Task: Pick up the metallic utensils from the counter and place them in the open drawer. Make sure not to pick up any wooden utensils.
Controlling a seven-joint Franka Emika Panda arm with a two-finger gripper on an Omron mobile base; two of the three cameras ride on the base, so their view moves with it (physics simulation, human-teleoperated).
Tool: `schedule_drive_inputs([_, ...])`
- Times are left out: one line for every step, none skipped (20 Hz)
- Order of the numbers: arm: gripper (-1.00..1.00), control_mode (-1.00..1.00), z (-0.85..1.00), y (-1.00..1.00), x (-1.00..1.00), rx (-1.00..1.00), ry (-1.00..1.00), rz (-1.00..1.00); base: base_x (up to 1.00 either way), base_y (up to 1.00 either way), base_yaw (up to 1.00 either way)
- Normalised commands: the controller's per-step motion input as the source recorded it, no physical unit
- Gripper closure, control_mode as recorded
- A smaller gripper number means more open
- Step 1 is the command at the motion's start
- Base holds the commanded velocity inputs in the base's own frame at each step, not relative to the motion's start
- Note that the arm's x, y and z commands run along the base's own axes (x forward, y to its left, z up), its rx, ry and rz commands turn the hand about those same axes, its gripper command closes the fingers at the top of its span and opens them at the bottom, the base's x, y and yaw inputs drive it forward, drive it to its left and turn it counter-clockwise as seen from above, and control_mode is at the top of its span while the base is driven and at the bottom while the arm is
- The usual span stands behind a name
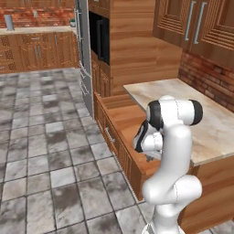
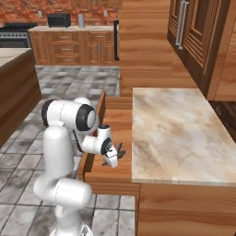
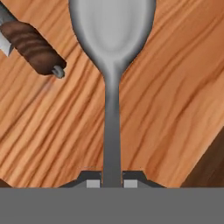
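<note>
Over the open drawer (image 2: 110,126), gripper (image 3: 112,183) clamped on the metal spoon (image 3: 112,65) handle (bowl pointing away). Knife (image 3: 30,46) lies on the drawer floor nearby.

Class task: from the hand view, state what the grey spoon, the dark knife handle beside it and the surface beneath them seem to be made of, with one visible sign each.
Round-bowled grey spoon: probably metal, with a smooth, even grey sheen.
Dark ribbed knife handle: unclear, perhaps dark wood or plastic; matt brown with ridges.
Reddish-brown drawer floor: wood, with a flowing grain pattern.
</note>
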Motion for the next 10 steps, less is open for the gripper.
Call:
schedule_drive_inputs([1.00,-1.00,-0.16,-0.12,0.49,0.00,0.06,0.32,0.00,0.00,0.00])
schedule_drive_inputs([1.00,-1.00,-0.14,-0.14,0.36,0.00,0.06,0.34,0.00,0.00,0.00])
schedule_drive_inputs([1.00,-1.00,-0.16,-0.19,0.26,-0.01,0.07,0.34,0.00,0.00,0.00])
schedule_drive_inputs([1.00,-1.00,-0.14,-0.21,0.17,0.00,0.05,0.33,0.00,0.00,0.00])
schedule_drive_inputs([1.00,-1.00,-0.14,-0.21,0.13,0.00,0.03,0.33,0.00,0.00,0.00])
schedule_drive_inputs([1.00,-1.00,-0.16,-0.21,0.13,-0.01,0.02,0.31,0.00,0.00,0.00])
schedule_drive_inputs([1.00,-1.00,-0.20,-0.21,0.16,0.00,0.02,0.30,0.00,0.00,0.00])
schedule_drive_inputs([1.00,-1.00,-0.23,-0.17,0.14,-0.01,0.01,0.29,0.00,0.00,0.00])
schedule_drive_inputs([1.00,-1.00,-0.24,-0.13,0.14,-0.02,0.01,0.28,0.00,0.00,0.00])
schedule_drive_inputs([1.00,-1.00,-0.24,-0.14,0.13,-0.02,0.01,0.27,0.00,0.00,0.00])
